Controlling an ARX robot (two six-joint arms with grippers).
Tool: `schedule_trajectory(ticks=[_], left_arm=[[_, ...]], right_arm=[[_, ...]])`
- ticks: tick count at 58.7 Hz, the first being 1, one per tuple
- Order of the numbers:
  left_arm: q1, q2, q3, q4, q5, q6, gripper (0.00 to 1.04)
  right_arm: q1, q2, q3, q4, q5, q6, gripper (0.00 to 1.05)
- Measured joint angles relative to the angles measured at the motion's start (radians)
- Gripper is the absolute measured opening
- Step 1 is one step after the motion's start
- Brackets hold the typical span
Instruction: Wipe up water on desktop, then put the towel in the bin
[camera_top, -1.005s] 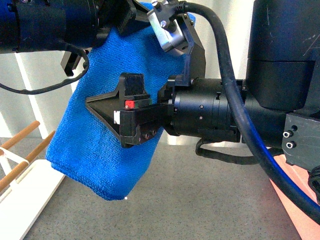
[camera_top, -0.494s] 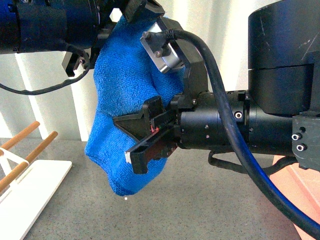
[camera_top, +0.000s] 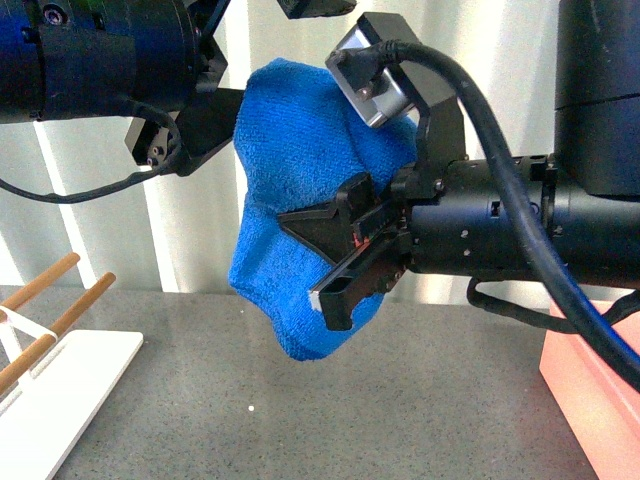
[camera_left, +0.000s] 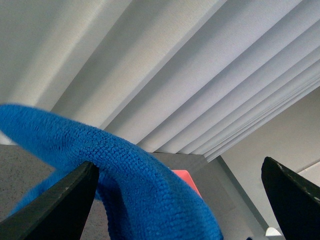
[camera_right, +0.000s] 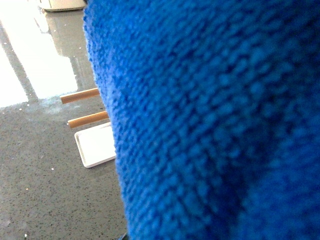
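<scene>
- Desktop (camera_top: 450, 400): dark grey speckled surface across the lower front view. It also shows in the right wrist view, beyond the cloth.
- Backdrop (camera_left: 200, 75): white pleated panels behind the desktop, filling most of the left wrist view.
- Right arm (camera_top: 500, 225): black, reaching in level from the right side, with a thick black cable (camera_top: 500, 130) looping over it.
- Left arm (camera_top: 90, 55): black, entering high at the upper left.
- Towel (camera_top: 290, 170): bright blue ribbed cloth, bunched and hanging in the air between the two arms, clear of the desktop. Its lowest fold is above the grey surface, left of the bin. It fills most of the right wrist view.
- Bin (camera_top: 590, 380): salmon-pink box standing on the desktop at the lower right edge, beneath the right arm. A small pink patch of it shows past the towel in the left wrist view.
- Rack (camera_top: 60, 400): white base plate at the lower left, carrying tilted wooden rods (camera_top: 60, 305).
- Left gripper (camera_left: 179, 165): fingers (camera_left: 60, 200) spread wide, with the towel hanging beside them and nothing pinched between them.
- Right gripper (camera_top: 308, 262): pointing left, pressed against the towel's front. Its fingers are nearly shut, pinching the cloth.
</scene>
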Motion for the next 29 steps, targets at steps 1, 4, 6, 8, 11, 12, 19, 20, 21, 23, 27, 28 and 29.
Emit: schedule_trajectory(ticks=[1, 4, 6, 8, 11, 12, 19, 20, 21, 23, 27, 28, 29], left_arm=[[0.0, 0.0, 0.0, 0.0, 0.0, 0.0, 0.98], [0.0, 0.0, 0.0, 0.0, 0.0, 0.0, 0.98], [0.0, 0.0, 0.0, 0.0, 0.0, 0.0, 0.98], [0.0, 0.0, 0.0, 0.0, 0.0, 0.0, 0.98], [0.0, 0.0, 0.0, 0.0, 0.0, 0.0, 0.98], [0.0, 0.0, 0.0, 0.0, 0.0, 0.0, 0.98], [0.0, 0.0, 0.0, 0.0, 0.0, 0.0, 0.98], [0.0, 0.0, 0.0, 0.0, 0.0, 0.0, 0.98], [0.0, 0.0, 0.0, 0.0, 0.0, 0.0, 0.98], [0.0, 0.0, 0.0, 0.0, 0.0, 0.0, 0.98], [0.0, 0.0, 0.0, 0.0, 0.0, 0.0, 0.98], [0.0, 0.0, 0.0, 0.0, 0.0, 0.0, 0.98], [0.0, 0.0, 0.0, 0.0, 0.0, 0.0, 0.98]], right_arm=[[-0.002, -0.002, 0.0, -0.001, 0.0, -0.002, 0.07], [-0.008, -0.008, -0.001, -0.003, 0.002, -0.002, 0.07], [-0.012, -0.012, -0.002, -0.003, 0.002, -0.002, 0.07], [-0.014, -0.014, -0.004, -0.003, 0.001, -0.001, 0.07], [-0.02, -0.021, -0.008, -0.003, 0.001, -0.001, 0.07], [-0.021, -0.023, -0.01, -0.004, 0.001, -0.001, 0.07], [-0.031, -0.046, -0.022, -0.021, -0.002, -0.009, 0.07], [-0.031, -0.049, -0.023, -0.024, -0.002, -0.01, 0.07], [-0.034, -0.053, -0.023, -0.028, -0.002, -0.011, 0.07], [-0.036, -0.058, -0.023, -0.031, -0.002, -0.013, 0.06], [-0.043, -0.071, -0.023, -0.038, -0.002, -0.015, 0.06], [-0.046, -0.075, -0.023, -0.04, -0.002, -0.015, 0.06], [-0.047, -0.077, -0.023, -0.04, -0.002, -0.015, 0.06]])
